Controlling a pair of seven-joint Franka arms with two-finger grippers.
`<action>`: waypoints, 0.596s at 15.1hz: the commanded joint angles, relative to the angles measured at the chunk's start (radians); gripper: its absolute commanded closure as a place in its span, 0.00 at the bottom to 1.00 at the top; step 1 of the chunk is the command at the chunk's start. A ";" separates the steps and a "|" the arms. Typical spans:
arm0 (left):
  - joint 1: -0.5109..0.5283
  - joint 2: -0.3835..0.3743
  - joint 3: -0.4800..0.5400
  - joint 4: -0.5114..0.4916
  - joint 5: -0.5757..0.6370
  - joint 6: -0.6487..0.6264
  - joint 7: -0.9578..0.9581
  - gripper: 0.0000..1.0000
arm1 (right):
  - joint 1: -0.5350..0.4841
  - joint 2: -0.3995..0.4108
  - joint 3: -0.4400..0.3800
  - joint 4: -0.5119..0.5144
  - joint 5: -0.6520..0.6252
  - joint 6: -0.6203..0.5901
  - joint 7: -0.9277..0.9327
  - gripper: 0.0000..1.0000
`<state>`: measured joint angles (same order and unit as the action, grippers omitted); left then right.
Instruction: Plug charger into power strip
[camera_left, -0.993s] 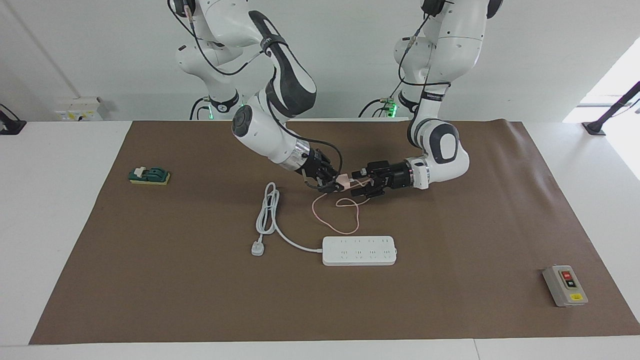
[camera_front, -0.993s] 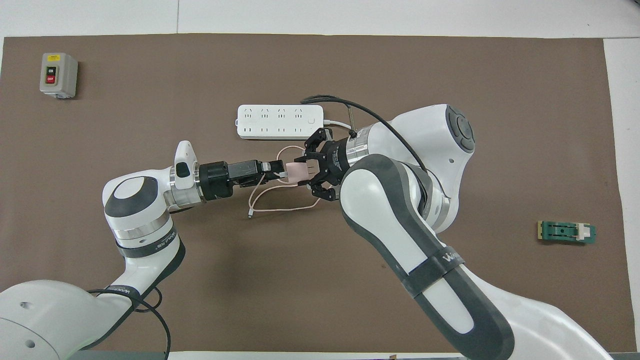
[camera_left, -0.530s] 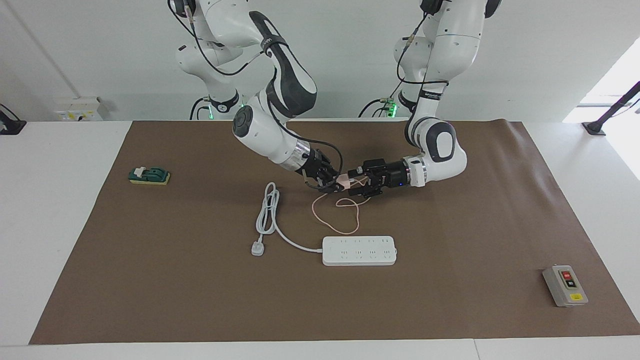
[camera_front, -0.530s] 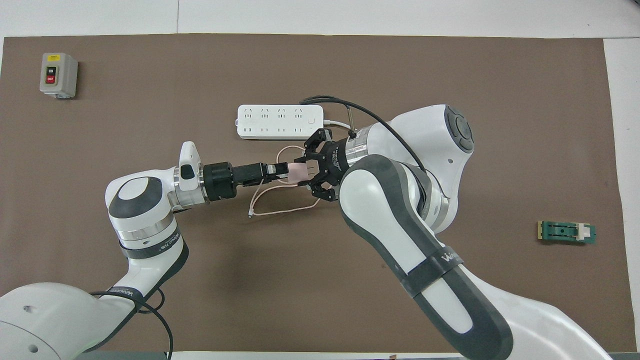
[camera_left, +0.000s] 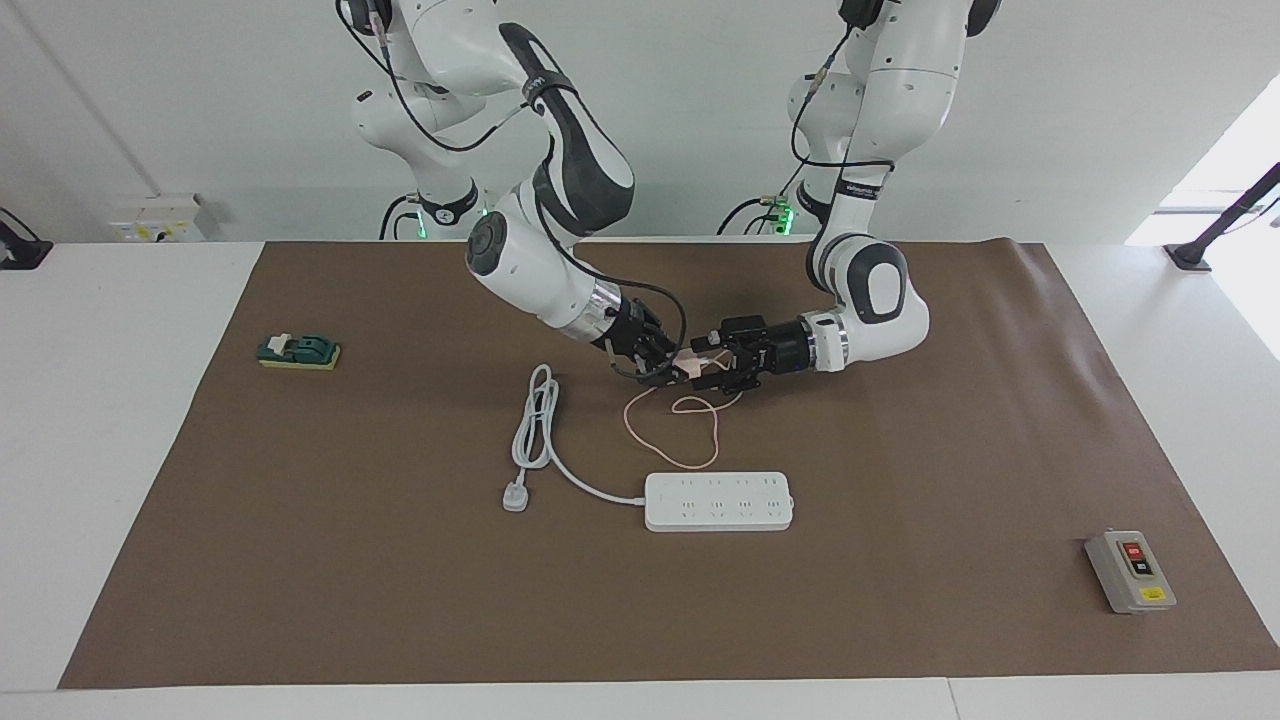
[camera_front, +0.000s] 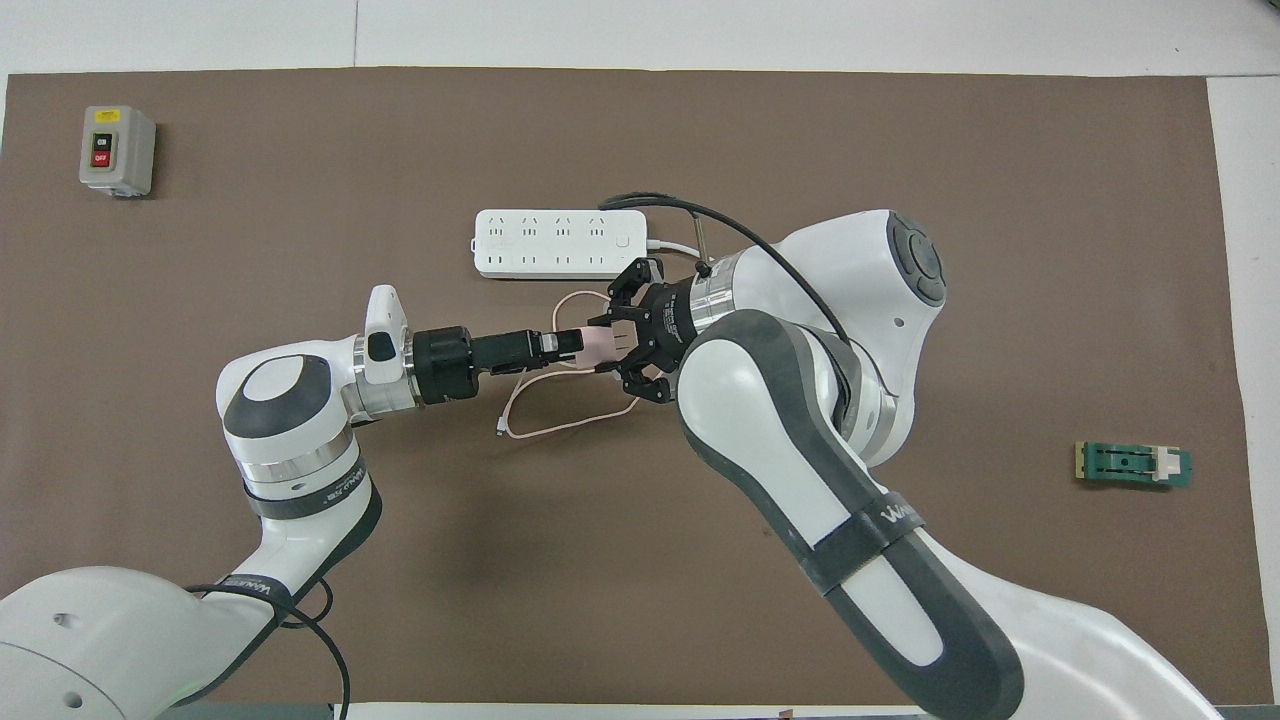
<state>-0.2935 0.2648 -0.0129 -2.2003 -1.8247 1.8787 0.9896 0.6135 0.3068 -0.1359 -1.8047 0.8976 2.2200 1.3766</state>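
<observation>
One power strip (camera_left: 718, 501) lies on the table, with one pink charger (camera_front: 598, 346) and one grey switch box (camera_left: 1130, 571). There is one green block (camera_left: 298, 351). Two arms, each with one gripper.

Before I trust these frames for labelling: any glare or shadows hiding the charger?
Facing view: bright window glare at the edge near the left arm's end, away from the charger. Overhead view: even light, soft arm shadows on the mat, charger visible.
</observation>
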 joint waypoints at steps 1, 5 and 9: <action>-0.019 -0.022 0.010 -0.016 0.001 0.028 0.021 0.00 | -0.001 0.006 0.001 0.013 -0.023 -0.006 0.009 1.00; -0.019 -0.024 0.010 -0.016 0.001 0.028 0.020 0.00 | 0.000 0.008 0.001 0.013 -0.025 -0.006 0.007 1.00; -0.018 -0.038 0.010 -0.019 0.001 0.027 0.020 0.00 | 0.000 0.008 0.001 0.011 -0.023 -0.005 0.007 1.00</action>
<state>-0.2964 0.2601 -0.0129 -2.2005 -1.8247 1.8876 1.0017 0.6135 0.3086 -0.1358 -1.8047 0.8976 2.2200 1.3766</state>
